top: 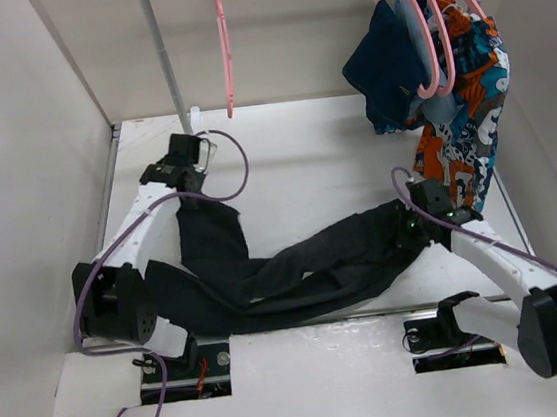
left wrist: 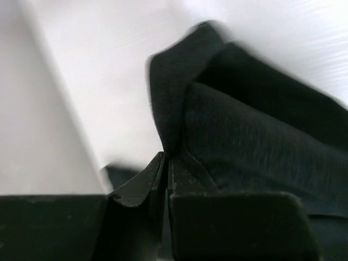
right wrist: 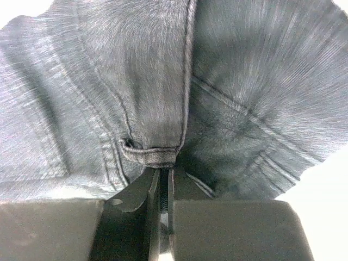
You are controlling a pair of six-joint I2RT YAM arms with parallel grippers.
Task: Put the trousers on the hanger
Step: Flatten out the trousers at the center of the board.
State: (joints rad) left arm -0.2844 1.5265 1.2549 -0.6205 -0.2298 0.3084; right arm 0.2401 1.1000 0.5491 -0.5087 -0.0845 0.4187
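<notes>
On the left, the left gripper (left wrist: pixel 166 163) was closed tight on an edge of the plain black soft fabric trousers (top: pixel 286 273), which stretched across the white table (top: pixel 333 152). On the right, the right gripper (right wrist: pixel 166 173) was clamped on their waistband beside a belt loop (right wrist: pixel 148 154).

I can read no word, number, brand or sign in any view: none on the trousers (top: pixel 295 267), and the orange-blue patterned cloth (top: pixel 469 116) shows only shapes.
</notes>
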